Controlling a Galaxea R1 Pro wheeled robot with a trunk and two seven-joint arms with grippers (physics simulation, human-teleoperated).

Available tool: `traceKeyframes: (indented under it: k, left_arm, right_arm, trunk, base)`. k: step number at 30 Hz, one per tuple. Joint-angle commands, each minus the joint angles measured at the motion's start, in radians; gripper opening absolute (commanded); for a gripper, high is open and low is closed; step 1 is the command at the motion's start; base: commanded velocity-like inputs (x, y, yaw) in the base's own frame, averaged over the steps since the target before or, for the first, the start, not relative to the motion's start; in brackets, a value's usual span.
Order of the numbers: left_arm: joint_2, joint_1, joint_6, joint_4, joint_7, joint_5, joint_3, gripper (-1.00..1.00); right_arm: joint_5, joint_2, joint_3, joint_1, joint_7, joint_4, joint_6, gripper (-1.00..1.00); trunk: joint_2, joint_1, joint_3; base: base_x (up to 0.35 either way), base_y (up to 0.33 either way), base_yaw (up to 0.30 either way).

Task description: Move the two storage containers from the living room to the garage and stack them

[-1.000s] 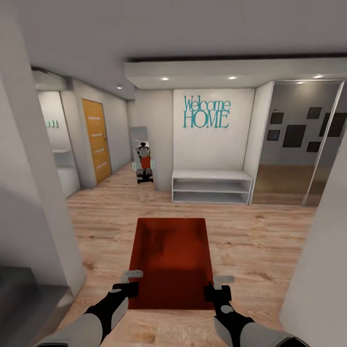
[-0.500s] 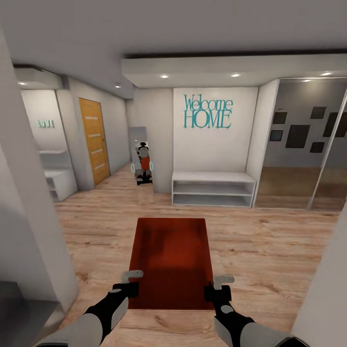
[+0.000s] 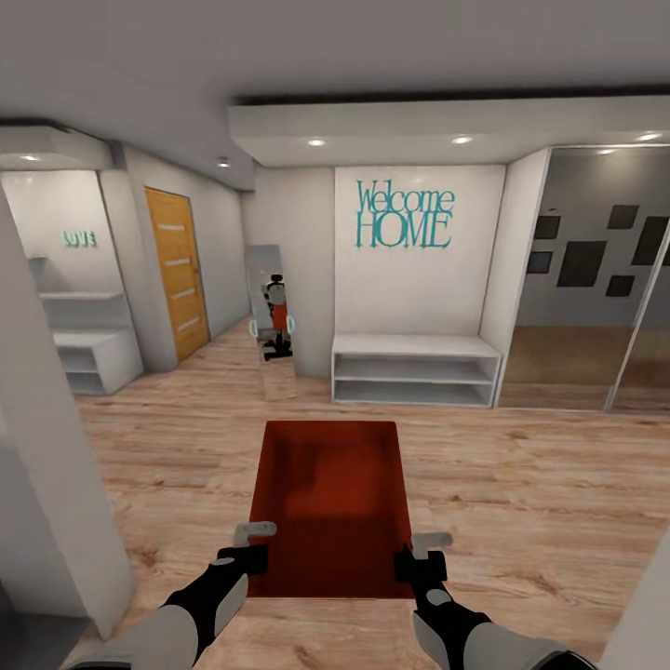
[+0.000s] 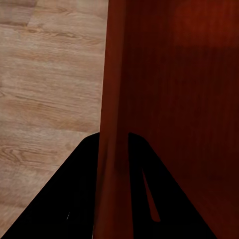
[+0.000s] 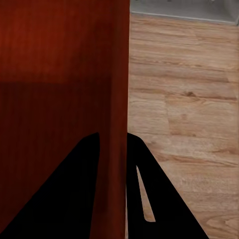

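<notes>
I carry one red-orange storage container (image 3: 330, 502) level in front of me, above a light wood-plank floor. My left gripper (image 3: 249, 549) is shut on its left wall near the close corner. In the left wrist view the wall (image 4: 113, 124) passes between the two dark fingers (image 4: 74, 199). My right gripper (image 3: 414, 558) is shut on the container's right wall. The right wrist view shows that wall (image 5: 119, 99) pinched between the dark fingers (image 5: 149, 199). The container's inside looks empty.
Ahead stands a white low shelf bench (image 3: 414, 369) under a "Welcome HOME" wall sign (image 3: 403, 216). A floor mirror (image 3: 273, 321) leans left of it, an orange wooden door (image 3: 177, 274) is further left, a mirrored wardrobe (image 3: 586, 279) right. A white wall corner (image 3: 46, 484) is close at left.
The whole picture has shifted as the camera advanced into the hallway: the left wall corner slid outward and more of the left alcove shows. The container and both grippers hold the same pose.
</notes>
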Motion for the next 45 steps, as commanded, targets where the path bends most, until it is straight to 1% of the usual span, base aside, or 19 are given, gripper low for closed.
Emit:
traceKeyframes:
  k: [1,14,30,45]
  left_arm:
    - [0.023,0.000,0.005,0.000,0.025,-0.004,0.021,-1.00]
    - [0.023,0.000,0.005,0.000,0.025,-0.004,0.021,-1.00]
    - [0.023,0.000,0.005,-0.001,0.025,-0.005,0.021,-1.00]
    - [0.023,0.000,0.005,-0.001,0.025,-0.004,0.021,-1.00]
  right_arm:
    - [0.009,0.001,-0.074,-0.002,-0.002,-0.003,-0.018,-1.00]
    - [0.009,0.001,-0.074,-0.002,-0.002,-0.004,-0.018,-1.00]
    - [0.010,0.001,-0.074,-0.001,-0.002,-0.003,-0.018,-1.00]
    - [0.009,0.000,-0.074,-0.002,-0.002,-0.004,-0.018,-1.00]
  trunk:
    - [-0.001,0.001,-0.002]
    - [-0.001,0.001,-0.001]
    - [-0.001,0.001,0.010]
    - [-0.001,0.001,0.010]
  base:
    - [0.322,0.000,0.000]
    - [0.322,0.000,0.007]
    - [0.322,0.000,0.200]
    - [0.322,0.000,0.009]
